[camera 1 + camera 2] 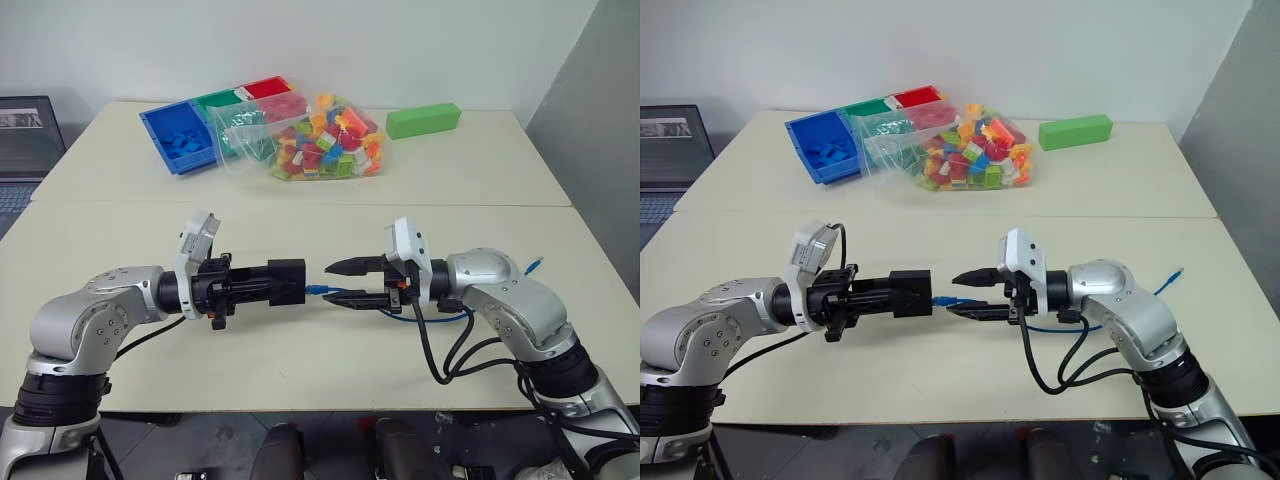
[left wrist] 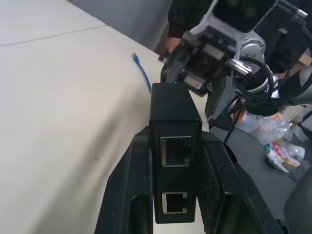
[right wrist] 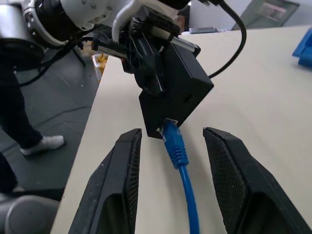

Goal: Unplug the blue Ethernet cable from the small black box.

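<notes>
Fingers, left [image 1: 290, 282]: clamped on the small black box [image 1: 286, 281], holding it steady above the counter [image 1: 300, 215]. Fingers, right [image 3: 170, 183]: apart, straddling the blue cable [image 3: 187, 192], whose plug sits seated in the box port, ready for pulling.

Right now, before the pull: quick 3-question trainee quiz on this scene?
1. True or false: the cable is already out of the box.
2. Which gripper holds the box? A) left B) right C) neither
3. Fill in: the right gripper is ___, its fingers either side of the cable.

Key:
1. False. The plug still sits in the box's port.
2. A. The left gripper is clamped on the box.
3. Open. It has no grip on the cable.
</notes>
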Action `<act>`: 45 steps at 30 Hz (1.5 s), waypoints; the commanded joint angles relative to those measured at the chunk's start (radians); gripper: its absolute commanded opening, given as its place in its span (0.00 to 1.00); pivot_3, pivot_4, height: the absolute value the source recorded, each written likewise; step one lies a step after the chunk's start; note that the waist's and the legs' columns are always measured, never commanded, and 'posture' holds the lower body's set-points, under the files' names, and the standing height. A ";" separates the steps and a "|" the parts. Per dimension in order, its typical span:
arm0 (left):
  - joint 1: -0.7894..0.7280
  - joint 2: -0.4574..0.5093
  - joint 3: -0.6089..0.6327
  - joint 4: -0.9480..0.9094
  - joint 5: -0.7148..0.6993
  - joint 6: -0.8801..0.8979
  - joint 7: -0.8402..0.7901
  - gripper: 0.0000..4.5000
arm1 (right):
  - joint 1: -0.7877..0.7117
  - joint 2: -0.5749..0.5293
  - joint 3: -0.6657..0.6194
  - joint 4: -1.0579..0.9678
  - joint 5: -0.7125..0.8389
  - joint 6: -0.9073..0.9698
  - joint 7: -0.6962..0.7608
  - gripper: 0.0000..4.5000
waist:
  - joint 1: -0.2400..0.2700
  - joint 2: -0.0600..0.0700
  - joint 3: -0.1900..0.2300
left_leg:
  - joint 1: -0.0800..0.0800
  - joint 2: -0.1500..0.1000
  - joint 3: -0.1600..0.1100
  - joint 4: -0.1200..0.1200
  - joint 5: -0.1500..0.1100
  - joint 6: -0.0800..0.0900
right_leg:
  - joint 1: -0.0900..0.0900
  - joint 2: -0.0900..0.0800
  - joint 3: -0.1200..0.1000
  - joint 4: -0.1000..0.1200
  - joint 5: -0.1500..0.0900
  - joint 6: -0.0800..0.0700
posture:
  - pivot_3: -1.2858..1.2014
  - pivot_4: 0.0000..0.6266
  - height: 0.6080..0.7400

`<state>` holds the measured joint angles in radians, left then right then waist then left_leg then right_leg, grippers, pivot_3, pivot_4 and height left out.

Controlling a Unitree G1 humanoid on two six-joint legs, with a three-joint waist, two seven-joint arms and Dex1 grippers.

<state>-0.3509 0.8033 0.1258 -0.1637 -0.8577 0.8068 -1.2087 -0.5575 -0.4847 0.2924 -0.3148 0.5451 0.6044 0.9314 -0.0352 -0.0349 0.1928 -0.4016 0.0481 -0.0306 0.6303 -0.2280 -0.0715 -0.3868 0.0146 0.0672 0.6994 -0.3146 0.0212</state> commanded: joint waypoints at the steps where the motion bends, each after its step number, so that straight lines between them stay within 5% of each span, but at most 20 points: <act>1: -0.020 -0.007 0.005 0.002 0.000 -0.032 -0.034 0.17 | 0.018 0.032 -0.046 -0.028 0.068 0.087 -0.044 0.47 | 0.000 0.000 0.000 | 0.000 0.000 0.000 0.000 0.000 0.000 | 0.000 0.000 0.000 0.000 0.000 0.000 | 0.52 0.24 1.00; 23: -0.037 -0.020 -0.002 0.010 -0.001 -0.020 -0.065 0.17 | -0.005 0.143 -0.075 0.024 0.180 0.263 -0.072 0.47 | -0.004 0.000 0.000 | -0.001 0.000 0.000 0.000 0.000 0.000 | -0.001 0.001 0.000 0.000 0.000 0.001 | 0.52 0.24 1.00; 45: -0.031 -0.020 -0.002 0.008 -0.004 -0.017 -0.065 0.17 | -0.017 0.131 -0.080 0.051 0.190 0.283 -0.037 0.47 | -0.006 0.000 0.000 | -0.001 0.000 0.000 0.000 0.000 0.000 | -0.001 0.001 0.000 -0.001 -0.001 0.001 | 0.52 0.24 1.00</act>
<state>-0.3690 0.7819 0.1148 -0.1457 -0.8526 0.7973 -1.2592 -0.5614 -0.3509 0.2271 -0.2452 0.7196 0.8883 0.8833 -0.0416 -0.0349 0.1928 -0.4025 0.0485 -0.0308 0.6298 -0.2281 -0.0713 -0.3877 0.0155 0.0668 0.6986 -0.3151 0.0222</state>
